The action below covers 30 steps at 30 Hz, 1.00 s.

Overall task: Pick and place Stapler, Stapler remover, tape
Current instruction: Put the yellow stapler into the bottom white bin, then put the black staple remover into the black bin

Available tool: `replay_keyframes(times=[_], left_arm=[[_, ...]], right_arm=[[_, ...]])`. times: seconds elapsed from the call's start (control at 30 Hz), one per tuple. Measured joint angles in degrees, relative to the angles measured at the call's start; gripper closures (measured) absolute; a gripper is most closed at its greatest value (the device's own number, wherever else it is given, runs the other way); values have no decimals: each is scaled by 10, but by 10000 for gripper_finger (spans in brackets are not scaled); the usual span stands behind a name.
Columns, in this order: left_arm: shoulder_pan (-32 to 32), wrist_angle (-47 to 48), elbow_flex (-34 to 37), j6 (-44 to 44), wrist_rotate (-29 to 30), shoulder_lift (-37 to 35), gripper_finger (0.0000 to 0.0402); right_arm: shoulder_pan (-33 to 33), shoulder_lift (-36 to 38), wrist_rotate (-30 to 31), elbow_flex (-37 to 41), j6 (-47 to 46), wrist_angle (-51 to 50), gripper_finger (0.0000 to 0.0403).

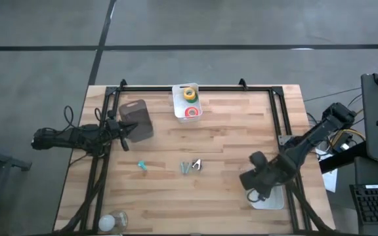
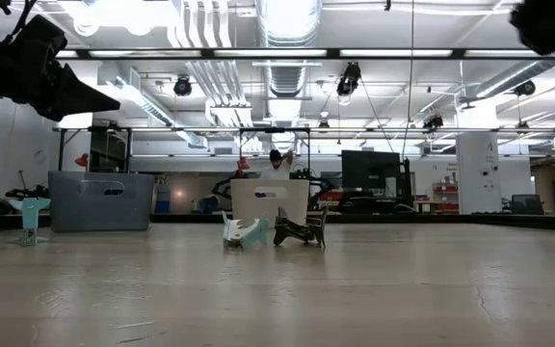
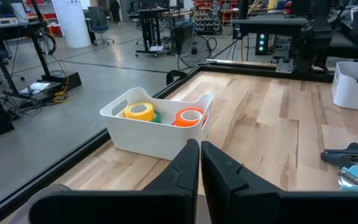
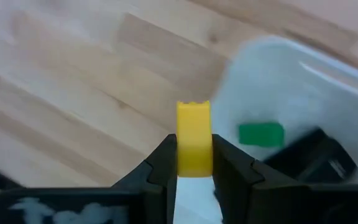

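My right gripper [image 4: 194,146] is shut on a small yellow piece [image 4: 193,124], above the rim of a white tray [image 1: 272,200] at the near right. In that tray lie a small green piece [image 4: 261,134] and a black oblong thing [image 4: 312,158] that looks like the stapler. My left gripper [image 3: 199,155] is shut and empty at the table's left, beside a grey box [image 1: 136,117]. A yellow [image 3: 140,111], a green [image 3: 155,117] and a red tape roll [image 3: 189,117] lie in a white bin [image 1: 179,108] at the far middle. My right gripper pinches the yellow piece by its two flat sides [image 4: 193,158] between the two fingers. The fingers point down from above. The piece's notched end [image 4: 193,107] sticks out past the fingertips. It is lifted clear of the table and the tray.
Two claw-shaped staple removers [image 1: 196,164] [image 1: 185,168] and a small teal piece [image 1: 142,166] stand on the table's middle. A pale round thing [image 1: 113,221] lies at the near left corner. A black frame [image 1: 195,87] runs along the table's far and side edges.
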<state>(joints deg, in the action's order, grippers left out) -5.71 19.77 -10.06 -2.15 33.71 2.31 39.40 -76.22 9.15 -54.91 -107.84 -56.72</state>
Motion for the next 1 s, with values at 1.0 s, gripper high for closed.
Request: replay_keyframes(times=[1.0], left_arm=[[0,0,0,0,0,0,383]], right_arm=[[9,-5,-15,32,-111,0,217]])
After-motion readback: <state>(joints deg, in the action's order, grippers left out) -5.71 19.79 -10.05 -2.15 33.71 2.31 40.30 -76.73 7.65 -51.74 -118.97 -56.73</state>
